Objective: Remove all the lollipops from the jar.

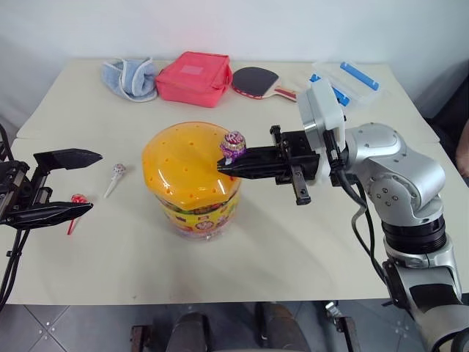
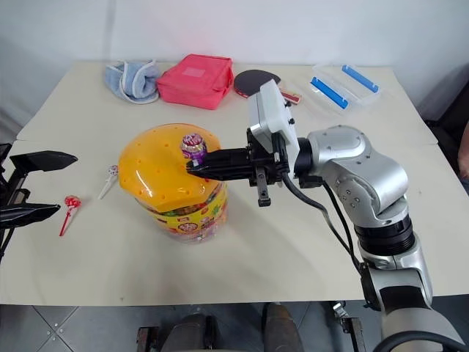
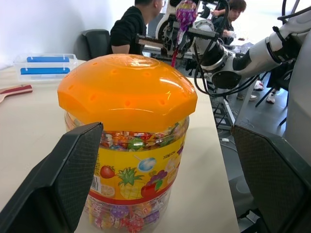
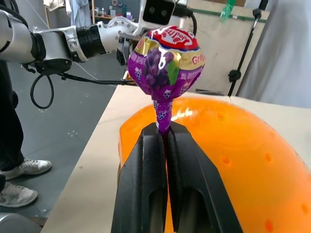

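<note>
Right tool level, pinching lollipop.

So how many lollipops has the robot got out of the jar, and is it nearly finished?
Two lollipops already lie on the table: a white-stick one and a red one, beside the open left end effector. The right end effector is shut on the stick of a purple lollipop above the jar's orange lid. That one still needs setting down; no other lollipop stands in the lid, so it looks nearly finished.
</note>
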Robot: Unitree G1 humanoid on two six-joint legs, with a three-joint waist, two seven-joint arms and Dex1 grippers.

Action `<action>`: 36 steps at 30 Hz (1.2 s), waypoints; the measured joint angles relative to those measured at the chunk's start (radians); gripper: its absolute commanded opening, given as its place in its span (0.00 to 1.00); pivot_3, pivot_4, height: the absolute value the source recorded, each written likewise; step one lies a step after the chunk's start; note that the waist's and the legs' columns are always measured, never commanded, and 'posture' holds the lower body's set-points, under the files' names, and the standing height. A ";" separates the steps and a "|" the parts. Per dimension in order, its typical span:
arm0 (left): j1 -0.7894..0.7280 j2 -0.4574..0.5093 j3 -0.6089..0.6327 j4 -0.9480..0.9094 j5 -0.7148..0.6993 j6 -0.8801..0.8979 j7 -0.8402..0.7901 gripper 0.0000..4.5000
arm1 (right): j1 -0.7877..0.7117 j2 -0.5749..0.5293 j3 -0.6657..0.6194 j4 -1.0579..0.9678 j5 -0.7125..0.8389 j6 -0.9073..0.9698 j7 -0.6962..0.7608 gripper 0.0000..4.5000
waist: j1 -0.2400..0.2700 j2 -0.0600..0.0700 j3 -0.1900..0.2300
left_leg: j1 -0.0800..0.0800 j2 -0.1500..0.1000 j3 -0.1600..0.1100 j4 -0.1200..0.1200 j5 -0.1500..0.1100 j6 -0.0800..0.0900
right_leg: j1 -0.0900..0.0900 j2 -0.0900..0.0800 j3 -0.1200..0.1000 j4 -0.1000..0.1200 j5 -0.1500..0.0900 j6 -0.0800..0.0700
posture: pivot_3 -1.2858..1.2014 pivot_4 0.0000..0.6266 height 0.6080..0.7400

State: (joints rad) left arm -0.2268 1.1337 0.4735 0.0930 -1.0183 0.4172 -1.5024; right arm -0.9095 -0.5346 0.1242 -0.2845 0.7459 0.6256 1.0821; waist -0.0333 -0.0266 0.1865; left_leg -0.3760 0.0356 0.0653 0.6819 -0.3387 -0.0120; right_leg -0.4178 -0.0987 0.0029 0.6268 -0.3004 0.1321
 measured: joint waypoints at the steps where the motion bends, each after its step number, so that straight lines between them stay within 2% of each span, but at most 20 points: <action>1: 0.000 -0.001 0.000 0.003 0.003 -0.004 0.000 1.00 | -0.011 0.005 -0.011 0.018 -0.001 -0.008 -0.004 0.01 | 0.000 0.000 0.000 | 0.000 0.000 0.000 0.000 0.000 0.000 | 0.000 0.000 0.000 0.000 0.000 0.000 | 0.52 0.24 1.00; 6: -0.008 -0.002 0.001 0.040 0.009 -0.013 0.000 1.00 | -0.092 0.020 -0.100 0.133 -0.015 -0.033 -0.067 0.01 | 0.001 0.000 0.000 | 0.000 0.000 0.000 -0.001 0.000 0.000 | -0.001 0.000 0.000 0.000 0.000 0.000 | 0.52 0.24 1.00; 11: -0.033 -0.009 0.002 0.057 0.011 -0.021 0.000 1.00 | -0.154 -0.028 -0.166 0.222 -0.057 -0.043 -0.106 0.01 | 0.001 0.000 0.000 | 0.000 0.000 0.001 -0.001 -0.001 0.000 | -0.002 -0.001 0.000 0.000 0.000 0.000 | 0.52 0.24 1.00; 13: -0.046 -0.025 0.008 0.070 0.010 -0.021 0.000 1.00 | -0.165 -0.071 -0.174 0.249 -0.078 -0.025 -0.129 0.01 | 0.002 0.001 0.001 | -0.001 0.000 0.002 -0.001 -0.001 0.000 | -0.003 -0.001 0.000 0.000 0.000 0.000 | 0.52 0.24 1.00; 17: -0.058 -0.035 0.019 0.074 0.009 -0.015 0.000 1.00 | -0.175 -0.226 -0.224 0.296 -0.127 0.069 -0.189 0.01 | 0.005 0.001 0.000 | -0.013 -0.001 0.003 0.001 -0.001 0.000 | -0.013 -0.003 -0.002 0.001 0.000 0.000 | 0.52 0.24 1.00; 21: -0.067 -0.053 0.030 0.072 0.009 -0.014 0.000 1.00 | -0.084 -0.389 -0.217 0.314 -0.187 0.198 -0.214 0.01 | 0.004 0.001 0.000 | -0.013 -0.001 0.004 0.000 -0.002 0.001 | -0.014 -0.003 -0.004 0.000 0.000 0.000 | 0.52 0.24 1.00; 25: -0.071 -0.065 0.040 0.073 0.008 -0.014 0.000 1.00 | 0.078 -0.461 -0.188 0.373 -0.265 0.254 -0.231 0.01 | 0.002 0.001 0.000 | -0.013 -0.001 0.006 0.000 -0.002 0.002 | -0.014 -0.003 -0.004 0.000 0.000 0.000 | 0.52 0.24 1.00; 29: -0.074 -0.071 0.042 0.075 0.010 -0.014 0.000 1.00 | 0.151 -0.474 -0.145 0.447 -0.334 0.268 -0.234 0.01 | -0.005 0.003 0.002 | -0.013 0.000 0.008 0.001 -0.002 0.001 | -0.016 -0.003 -0.004 0.001 0.000 0.000 | 0.52 0.24 1.00; 36: -0.079 -0.105 0.033 0.072 0.025 -0.015 0.000 1.00 | 0.104 -0.398 -0.037 0.646 -0.444 0.247 -0.235 0.01 | -0.015 0.004 0.002 | -0.013 0.000 0.008 0.001 -0.001 0.000 | -0.016 -0.002 -0.004 0.001 0.000 0.000 | 0.52 0.24 1.00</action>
State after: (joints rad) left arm -0.3062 1.0287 0.5069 0.1645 -0.9930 0.4024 -1.5020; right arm -0.8052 -0.9323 0.0876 0.3620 0.3019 0.8731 0.8471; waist -0.0479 -0.0230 0.1885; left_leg -0.3886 0.0358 0.0736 0.6827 -0.3397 -0.0118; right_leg -0.4336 -0.1009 -0.0007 0.6279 -0.3003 0.1323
